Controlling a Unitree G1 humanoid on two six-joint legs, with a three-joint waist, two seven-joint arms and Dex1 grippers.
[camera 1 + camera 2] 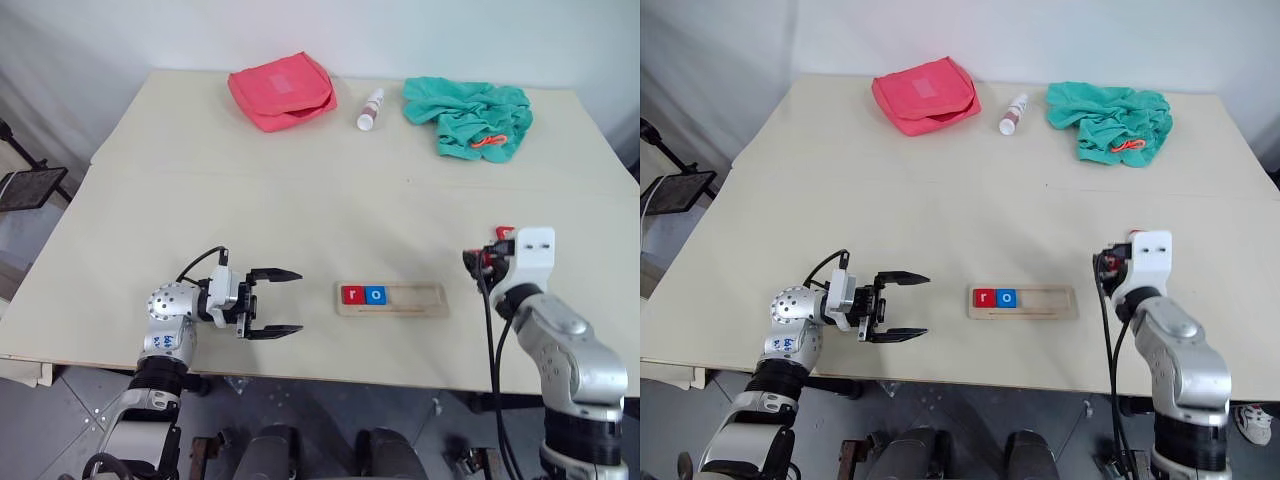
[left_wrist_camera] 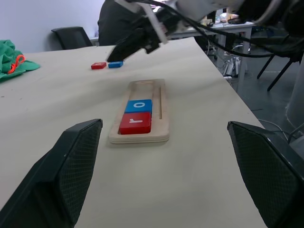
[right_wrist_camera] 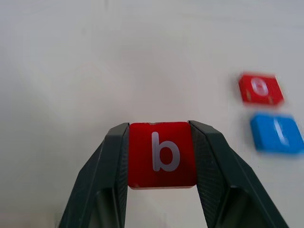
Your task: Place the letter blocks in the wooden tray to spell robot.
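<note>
The right gripper (image 3: 161, 156) clamps the red b (image 3: 161, 154); the tray (image 1: 392, 299) lies to its left, long axis crosswise, r (image 1: 351, 294) and o (image 1: 374, 294) seated, third slot free; the left gripper (image 1: 275, 303) gapes empty

This looks like an office or lab room given over to robot trials. A plain pale worktop (image 1: 300, 200) stands against a bare white wall (image 1: 400, 30), set out with a few unrelated props: a red pouch (image 1: 281, 92), a small white bottle (image 1: 370, 109) and a crumpled teal cloth (image 1: 468, 115). In the left wrist view a black office chair (image 2: 72, 36) and a desk with metal legs (image 2: 228, 35) stand behind (loose cables trail near it), and a person in dark clothing (image 2: 116, 23) sits beyond the worktop. The floor (image 1: 60, 400) below is grey and hard.
</note>
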